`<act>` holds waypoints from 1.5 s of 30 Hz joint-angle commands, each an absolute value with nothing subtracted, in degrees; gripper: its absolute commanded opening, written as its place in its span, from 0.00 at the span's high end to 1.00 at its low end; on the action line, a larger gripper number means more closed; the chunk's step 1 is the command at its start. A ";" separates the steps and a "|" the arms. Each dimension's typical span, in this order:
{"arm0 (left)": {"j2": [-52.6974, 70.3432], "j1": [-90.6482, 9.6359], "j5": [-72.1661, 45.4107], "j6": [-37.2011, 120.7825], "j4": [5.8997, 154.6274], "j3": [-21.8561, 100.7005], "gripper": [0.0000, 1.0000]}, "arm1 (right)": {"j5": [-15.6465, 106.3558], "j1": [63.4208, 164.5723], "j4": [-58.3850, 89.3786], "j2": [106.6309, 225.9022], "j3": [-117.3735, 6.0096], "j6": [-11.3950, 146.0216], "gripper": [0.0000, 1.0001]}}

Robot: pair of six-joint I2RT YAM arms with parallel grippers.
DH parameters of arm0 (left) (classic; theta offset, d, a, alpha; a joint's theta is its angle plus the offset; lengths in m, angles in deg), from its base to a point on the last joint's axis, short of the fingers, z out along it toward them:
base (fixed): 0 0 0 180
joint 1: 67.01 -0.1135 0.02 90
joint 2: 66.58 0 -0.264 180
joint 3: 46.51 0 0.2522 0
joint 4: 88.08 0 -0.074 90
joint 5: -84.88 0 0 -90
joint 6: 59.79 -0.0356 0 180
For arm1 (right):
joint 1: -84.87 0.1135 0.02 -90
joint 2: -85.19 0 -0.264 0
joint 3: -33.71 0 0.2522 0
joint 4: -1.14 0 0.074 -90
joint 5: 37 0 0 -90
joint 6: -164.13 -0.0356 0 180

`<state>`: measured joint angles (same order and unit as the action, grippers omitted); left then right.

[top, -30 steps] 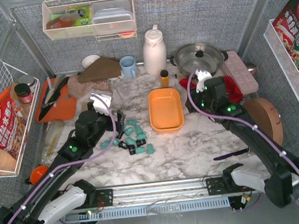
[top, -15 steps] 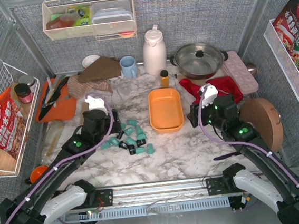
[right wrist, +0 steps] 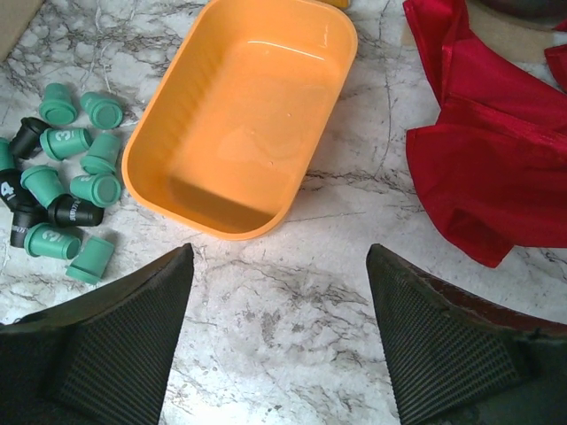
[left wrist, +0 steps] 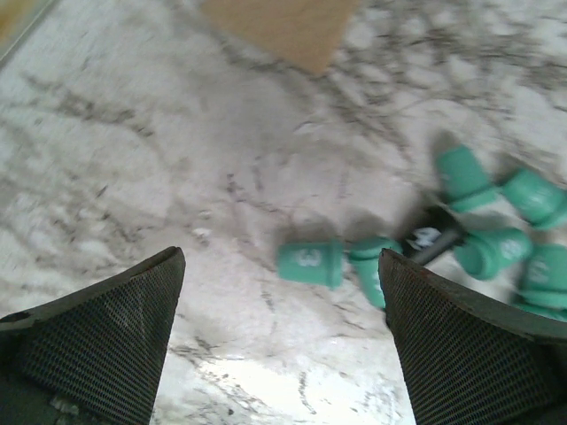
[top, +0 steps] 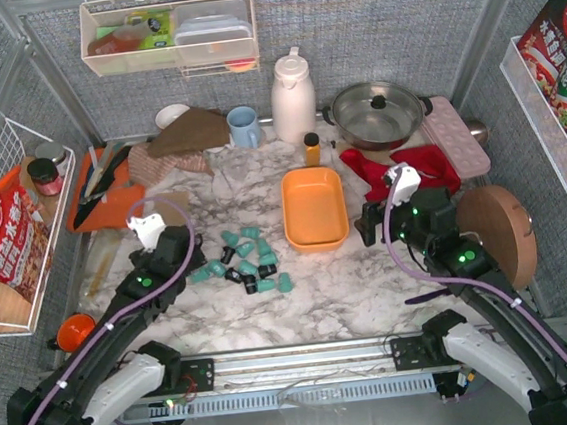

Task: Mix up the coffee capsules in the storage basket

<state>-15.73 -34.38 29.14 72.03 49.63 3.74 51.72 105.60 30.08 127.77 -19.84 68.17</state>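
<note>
While both arms hover low over the marble table (top: 322, 294), the items stand as follows. Coffee capsules (top: 246, 261): a loose cluster, mostly teal with a few black, lying on the tabletop left of the storage basket (top: 312, 185) and near its near-left corner, all outside it. Most are tipped on their sides, and some touch one another. Storage basket: orange, rectangular with rounded corners, upright at mid-table, its long side running near to far. Left gripper (top: 189, 252): just left of the cluster, jaws spread wide and holding nothing. In the left wrist view the left gripper (left wrist: 279, 297) has one teal capsule (left wrist: 309, 263) on its side just ahead of the gap between its fingers, apart from both. The rest of the coffee capsules (left wrist: 496, 230) trail off to the right there. Right gripper (top: 364, 227): just right of the basket's near-right corner, jaws apart and empty. In the right wrist view the right gripper (right wrist: 279, 257) has the storage basket (right wrist: 239, 115) ahead and slightly left of its fingers, clear of both. The coffee capsules (right wrist: 66, 190) lie past the basket's left rim in that view. Red cloth (right wrist: 478, 159): crumpled, ahead and to the right of that gripper.
</note>
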 commanded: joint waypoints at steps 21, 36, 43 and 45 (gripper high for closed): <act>-12.84 -39.41 20.07 81.63 62.27 -8.33 0.13 | 51.07 105.36 28.00 126.32 -19.44 66.39 0.01; -8.35 -39.41 16.31 79.04 65.14 -9.11 0.30 | 50.28 105.35 27.95 127.26 -19.61 66.48 0.01; -6.43 -39.40 16.26 78.33 66.00 -9.02 0.34 | 49.85 105.27 28.00 127.52 -19.64 66.48 0.01; -5.85 -39.36 16.35 78.15 65.96 -9.02 0.36 | 49.79 105.26 28.00 127.74 -19.68 66.48 0.01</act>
